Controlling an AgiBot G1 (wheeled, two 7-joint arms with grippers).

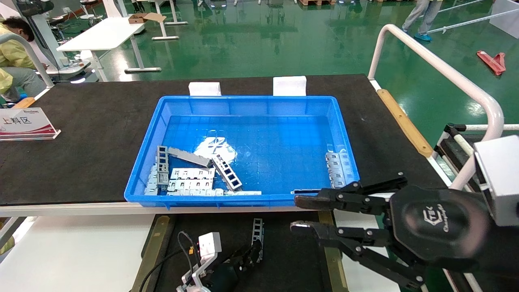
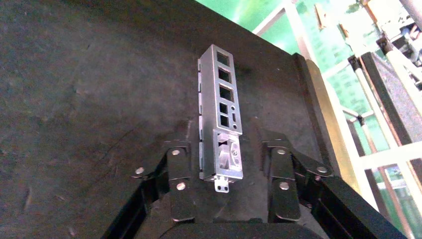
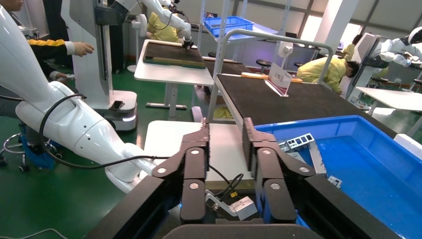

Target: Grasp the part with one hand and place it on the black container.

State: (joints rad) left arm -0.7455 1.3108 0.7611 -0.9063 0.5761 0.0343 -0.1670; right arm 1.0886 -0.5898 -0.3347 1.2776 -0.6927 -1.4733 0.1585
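The part, a slim silver channel bar with square cutouts, lies flat on the black container, which has tan side strips. In the left wrist view the part lies between my left gripper's fingers, with a gap on each side. My left gripper is open, low over the container, straddling the bar's near end. My right gripper is open and empty, hovering near the blue crate's front right corner.
The big blue crate on the dark table holds several more metal bars and plates at its front left and some at its right. A sign stands far left. A white rail runs along the right.
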